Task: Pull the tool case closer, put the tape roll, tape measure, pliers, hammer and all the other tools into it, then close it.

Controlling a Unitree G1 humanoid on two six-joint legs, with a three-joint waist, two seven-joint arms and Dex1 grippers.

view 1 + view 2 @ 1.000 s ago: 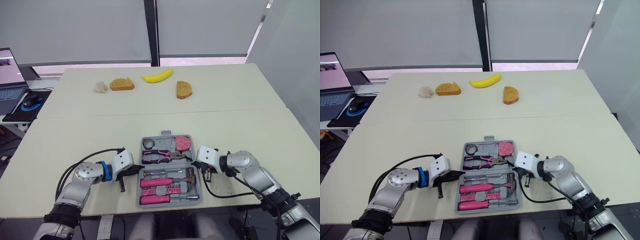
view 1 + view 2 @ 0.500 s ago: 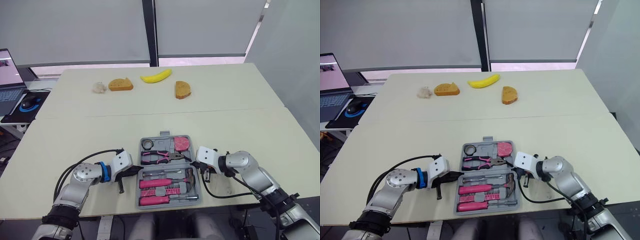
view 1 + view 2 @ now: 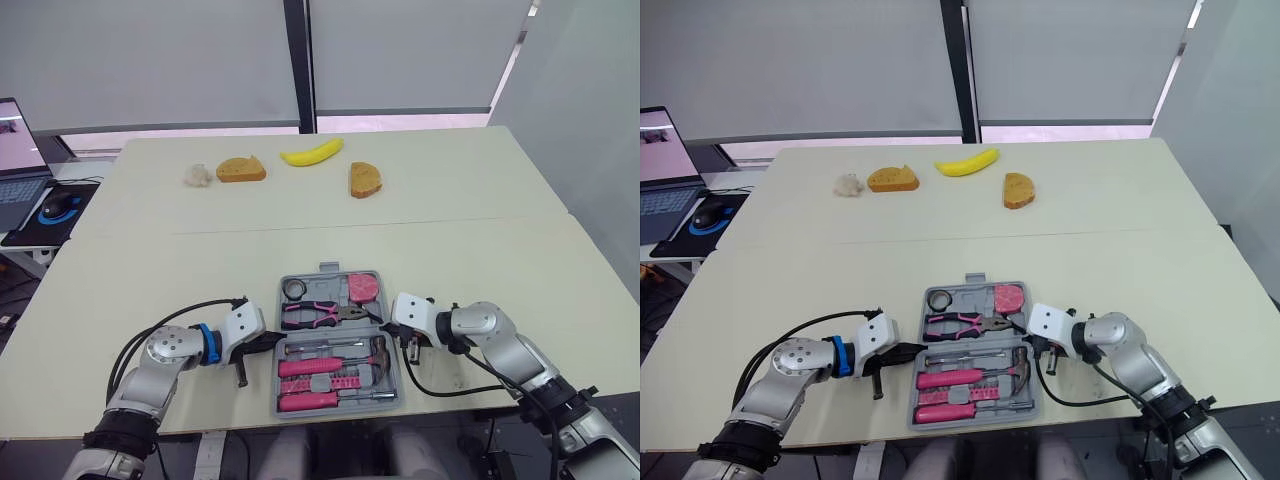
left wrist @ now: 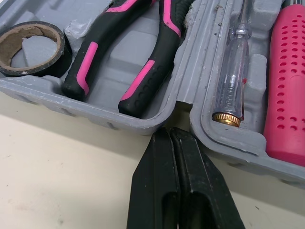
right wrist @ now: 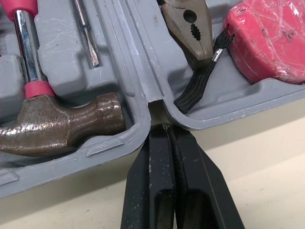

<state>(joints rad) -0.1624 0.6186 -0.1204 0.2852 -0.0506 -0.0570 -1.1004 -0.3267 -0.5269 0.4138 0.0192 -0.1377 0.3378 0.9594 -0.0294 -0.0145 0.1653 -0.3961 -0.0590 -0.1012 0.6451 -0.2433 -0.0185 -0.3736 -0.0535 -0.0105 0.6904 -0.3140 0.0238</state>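
Grey tool case [image 4: 114,119] against left claw [image 4: 170,132]

Open tool case [image 3: 338,340] sits close to near table edge, so you get scant room in front of it. Left gripper [image 3: 270,344], fingers pressed together, fills hinge notch on case's left flank; right gripper [image 3: 386,324] likewise on right flank. Table [image 3: 450,250] beyond case lies bare for you, wide passage up to far row: pale lump [image 3: 200,175], left bread slice [image 3: 241,168], banana [image 3: 312,152], right bread slice [image 3: 366,180]. Laptop [image 3: 18,150] and mouse [image 3: 58,205] stand off table's left side.
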